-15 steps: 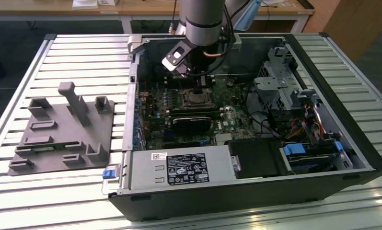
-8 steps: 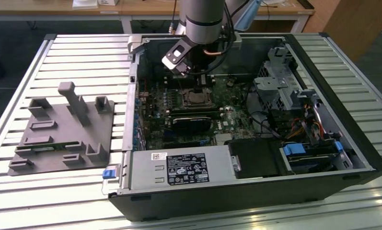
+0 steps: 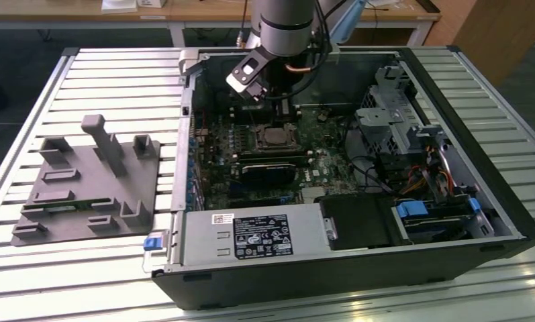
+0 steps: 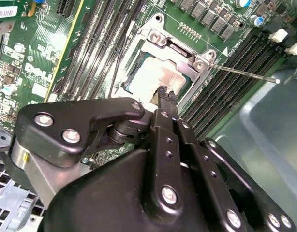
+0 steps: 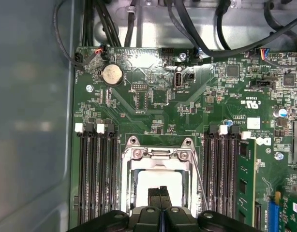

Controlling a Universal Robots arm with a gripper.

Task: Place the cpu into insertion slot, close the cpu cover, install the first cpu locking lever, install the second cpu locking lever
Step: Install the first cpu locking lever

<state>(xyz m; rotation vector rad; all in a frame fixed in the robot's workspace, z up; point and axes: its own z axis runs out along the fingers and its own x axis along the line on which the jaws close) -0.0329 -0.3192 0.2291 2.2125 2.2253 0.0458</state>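
Slatted table (image 3: 34, 268), open case (image 3: 339, 276); gripper (image 5: 160, 190) partly hides cpu (image 5: 155, 177)

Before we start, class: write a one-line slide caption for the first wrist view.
Closed gripper aimed at a silvery chip framed by its metal cover, seated on a green motherboard.

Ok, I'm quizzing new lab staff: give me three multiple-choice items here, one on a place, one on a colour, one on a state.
1. The gripper is: A over the cpu; B over the grey fixture; C outside the case.
2. The motherboard is: A red; B green; C white.
3. The gripper's fingers are: A spread wide; B pressed together; C clamping a cable.
1A: the wrist views show it right above the cpu. 2B: the board is green. 3B: the fingertips meet with nothing between.
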